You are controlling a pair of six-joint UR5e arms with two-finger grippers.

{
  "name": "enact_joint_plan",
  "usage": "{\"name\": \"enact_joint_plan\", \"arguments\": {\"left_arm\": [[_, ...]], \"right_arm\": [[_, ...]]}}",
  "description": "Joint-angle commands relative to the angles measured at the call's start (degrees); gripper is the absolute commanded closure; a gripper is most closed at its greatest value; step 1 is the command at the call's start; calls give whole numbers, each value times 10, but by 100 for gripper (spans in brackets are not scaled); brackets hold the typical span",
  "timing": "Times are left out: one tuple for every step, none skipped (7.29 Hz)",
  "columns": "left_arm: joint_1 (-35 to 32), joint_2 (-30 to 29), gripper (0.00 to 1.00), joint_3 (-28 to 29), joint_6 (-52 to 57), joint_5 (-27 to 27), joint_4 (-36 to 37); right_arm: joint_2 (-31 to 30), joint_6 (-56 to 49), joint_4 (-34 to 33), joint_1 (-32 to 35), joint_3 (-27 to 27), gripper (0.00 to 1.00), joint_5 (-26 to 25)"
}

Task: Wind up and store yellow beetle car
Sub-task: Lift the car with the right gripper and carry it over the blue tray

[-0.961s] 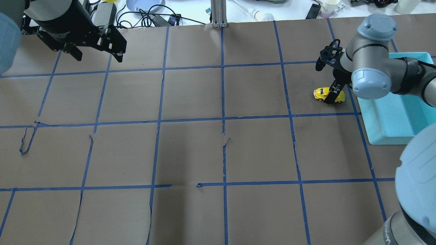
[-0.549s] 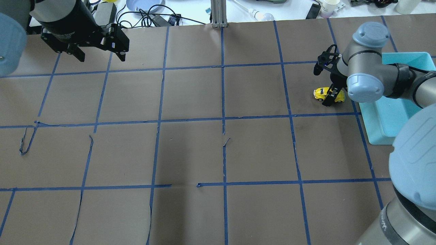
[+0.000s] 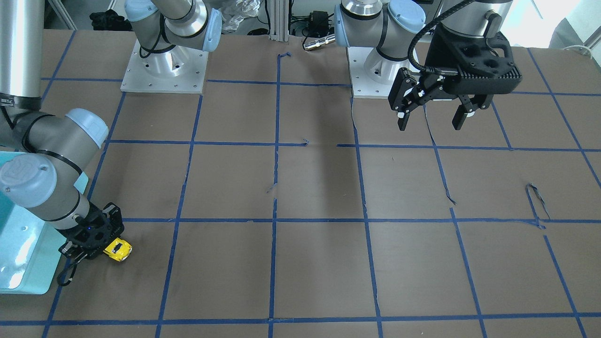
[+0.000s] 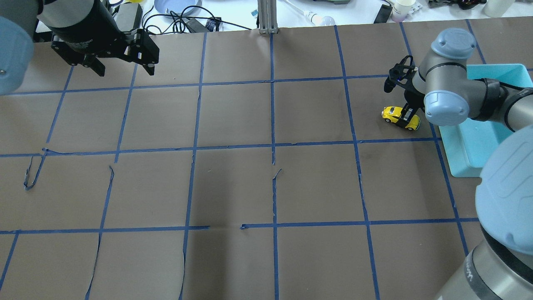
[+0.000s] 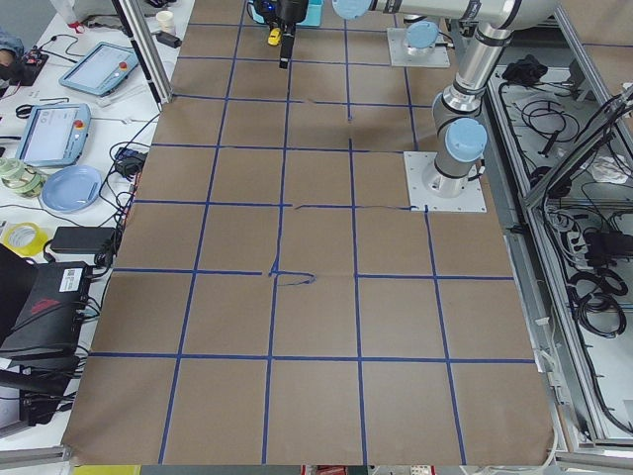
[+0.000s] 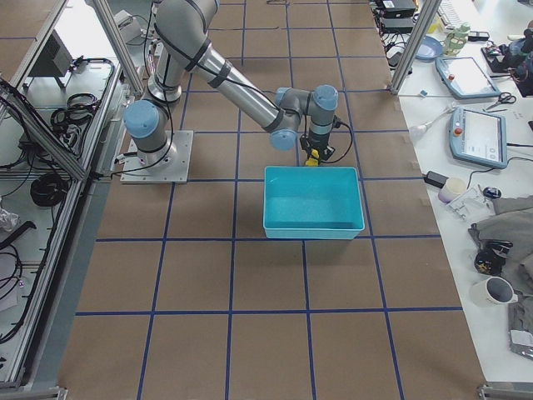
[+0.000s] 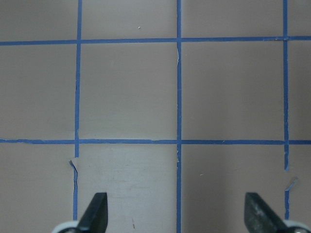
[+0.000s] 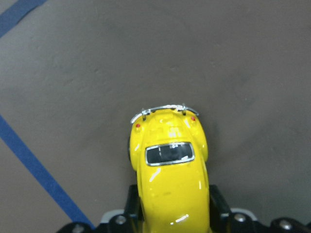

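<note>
Item one: yellow beetle car (image 4: 400, 117), glossy, rounded body, dark rear window with silver trim, silver bumper; located in the right part of the table (image 4: 316, 187), inside a square of the blue tape grid (image 4: 272, 125), just beside the middle of the teal bin's left side but outside it. The right wrist view shows the car (image 8: 170, 170) from above, its bumper end pointing away from the camera over bare brown paper. Whether its wheels touch the paper cannot be told. Item two: right gripper (image 4: 406, 114), pointing down over the car, its two black fingers (image 8: 130, 206) pressed against either side of the body, clamped on it; in the front-facing view the gripper (image 3: 94, 239) covers most of the car (image 3: 117, 249), leaving one yellow end showing. Item three: left gripper (image 4: 125, 71), raised above the far left part of the table, well apart from the car, holding nothing; its fingers (image 7: 95, 211) stand wide apart over taped paper, likewise in the front-facing view (image 3: 429, 126). Item four: teal bin (image 6: 312, 225), rectangular, open-topped, in the right part of the table.
</note>
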Motion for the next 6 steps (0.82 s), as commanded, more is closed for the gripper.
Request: {"name": "enact_joint_plan", "arguments": {"left_arm": [[0, 1, 0, 0, 4, 1, 0], [0, 1, 0, 0, 5, 1, 0], [0, 1, 0, 0, 5, 0, 0], [0, 1, 0, 0, 4, -1, 0], [0, 1, 0, 0, 5, 0, 0], [0, 1, 0, 1, 6, 3, 1]], "right_arm": [[-50, 2, 99, 4, -51, 100, 5], [-70, 0, 195, 3, -114, 100, 3], [-77, -5, 286, -4, -179, 100, -6], [-79, -16, 339, -23, -217, 100, -19], [-79, -87, 342, -69, -218, 100, -20], [-71, -205, 337, -119, -214, 100, -17]]}}
